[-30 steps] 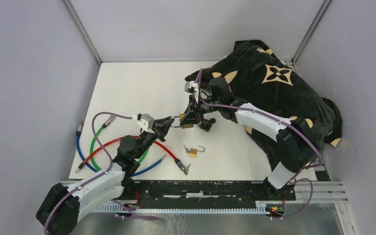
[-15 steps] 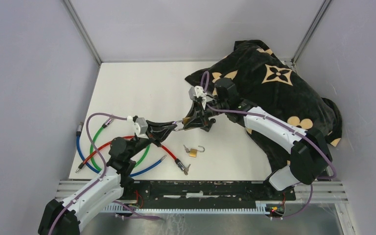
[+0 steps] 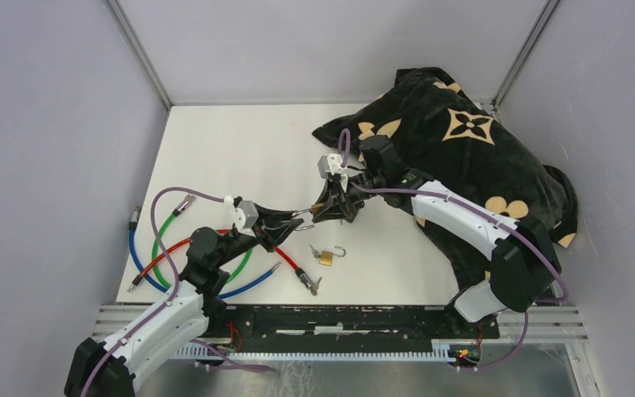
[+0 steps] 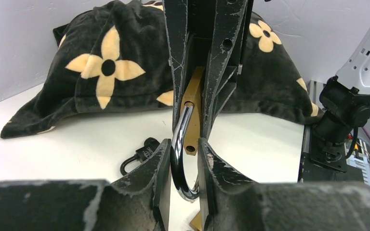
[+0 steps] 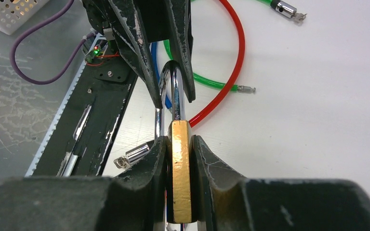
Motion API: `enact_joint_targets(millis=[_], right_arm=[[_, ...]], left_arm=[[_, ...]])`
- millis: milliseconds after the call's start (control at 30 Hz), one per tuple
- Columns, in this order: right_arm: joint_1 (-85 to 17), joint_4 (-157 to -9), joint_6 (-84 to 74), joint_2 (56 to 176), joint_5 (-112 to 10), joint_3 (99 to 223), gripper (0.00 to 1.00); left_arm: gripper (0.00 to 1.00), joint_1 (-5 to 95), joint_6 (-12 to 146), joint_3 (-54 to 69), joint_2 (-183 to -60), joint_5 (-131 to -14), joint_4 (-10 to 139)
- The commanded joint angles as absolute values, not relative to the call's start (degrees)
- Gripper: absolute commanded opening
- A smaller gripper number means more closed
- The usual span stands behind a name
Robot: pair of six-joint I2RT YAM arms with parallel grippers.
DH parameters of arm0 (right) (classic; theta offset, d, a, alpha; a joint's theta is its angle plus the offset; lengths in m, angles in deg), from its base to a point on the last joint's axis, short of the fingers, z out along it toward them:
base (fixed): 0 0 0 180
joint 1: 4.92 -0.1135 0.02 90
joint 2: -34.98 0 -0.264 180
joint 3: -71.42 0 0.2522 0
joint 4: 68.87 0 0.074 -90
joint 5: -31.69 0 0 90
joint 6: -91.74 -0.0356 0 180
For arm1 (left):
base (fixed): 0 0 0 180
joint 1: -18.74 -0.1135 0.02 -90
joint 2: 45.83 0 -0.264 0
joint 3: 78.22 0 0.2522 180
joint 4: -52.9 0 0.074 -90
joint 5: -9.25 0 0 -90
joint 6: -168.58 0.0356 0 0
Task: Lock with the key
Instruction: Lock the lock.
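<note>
Right gripper (image 5: 179, 140) clamps the padlock (image 5: 179, 185) body; left gripper (image 4: 183, 144) straddles the shackle (image 5: 175, 91) — whether it pinches is unclear. Shackle seems unseated, keys lie on the table — locking remains.

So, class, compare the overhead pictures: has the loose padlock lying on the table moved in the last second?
No. The loose padlock lies open in the same spot as before, just right of the red cable, which has not shifted either.

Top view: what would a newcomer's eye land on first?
Both arms meet mid-table on one brass padlock: the right gripper clamps its body, and the left gripper straddles the shackle. Next come the black flower-patterned blanket heaped at the far right, and a second, open padlock lying near the front edge.
</note>
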State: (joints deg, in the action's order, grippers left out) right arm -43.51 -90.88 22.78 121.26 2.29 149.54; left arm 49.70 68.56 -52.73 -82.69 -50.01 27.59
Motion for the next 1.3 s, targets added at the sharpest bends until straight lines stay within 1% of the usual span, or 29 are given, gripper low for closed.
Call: enact_joint_targets(millis=[0,100,200,267,333,367,400,467,533,667,767,833,933,1000,1100,1267], right_arm=[[-43.8,-85.4,24.4,118.4,0.2,152.3,0.0],[-43.9,-87.8,26.0,118.5,0.4,153.4,0.0],[-43.9,-93.8,29.9,119.1,0.5,155.3,0.0],[-43.9,-96.5,31.7,119.3,1.1,156.0,0.0],[-43.9,-96.8,32.0,119.1,2.0,155.8,0.0],[-43.9,-96.7,32.0,119.0,2.1,155.7,0.0],[-44.0,-96.7,31.9,118.8,2.0,155.7,0.0],[-44.1,-96.3,31.7,118.6,2.1,155.7,0.0],[-44.0,-96.1,31.5,118.5,1.9,155.5,0.0],[-44.0,-94.9,30.4,118.5,1.1,154.3,0.01],[-43.8,-90.1,26.2,118.0,-0.9,152.5,0.14],[-43.4,-86.6,23.5,117.5,-3.6,151.0,0.21],[-42.9,-81.5,20.4,117.3,-3.8,149.3,0.33],[-42.7,-79.5,19.5,117.4,-3.2,149.3,0.36],[-42.5,-76.4,17.8,117.3,-2.6,149.2,0.45],[-41.8,-71.6,15.2,117.0,-0.4,148.2,0.55]], left_arm=[[0.31,51.0,70.4,-49.8,-82.9,-43.1,25.7],[0.33,51.0,71.7,-49.4,-83.2,-42.1,27.2],[0.33,51.0,75.8,-48.3,-83.2,-42.6,30.4],[0.26,51.0,78.0,-47.3,-83.2,-43.2,32.9],[0.13,51.0,78.9,-46.5,-83.6,-42.4,34.7],[0.05,51.0,79.6,-46.4,-83.9,-40.9,35.4],[0.02,51.0,79.7,-46.2,-84.2,-39.1,36.0],[0.02,51.0,79.3,-46.2,-84.6,-35.9,36.2],[0.02,51.0,79.4,-46.1,-84.6,-35.5,36.2],[0.02,51.0,83.2,-45.3,-83.5,-44.0,33.6],[0.02,51.0,87.5,-45.3,-82.4,-49.3,28.6],[0.02,51.0,91.8,-45.4,-81.8,-49.6,26.2],[0.02,51.0,94.7,-44.9,-81.1,-49.3,23.8],[0.02,51.0,95.6,-44.4,-80.8,-49.3,23.1],[0.02,51.0,95.5,-43.6,-80.4,-49.6,22.1],[0.02,51.0,93.4,-43.0,-79.9,-49.3,21.7]])
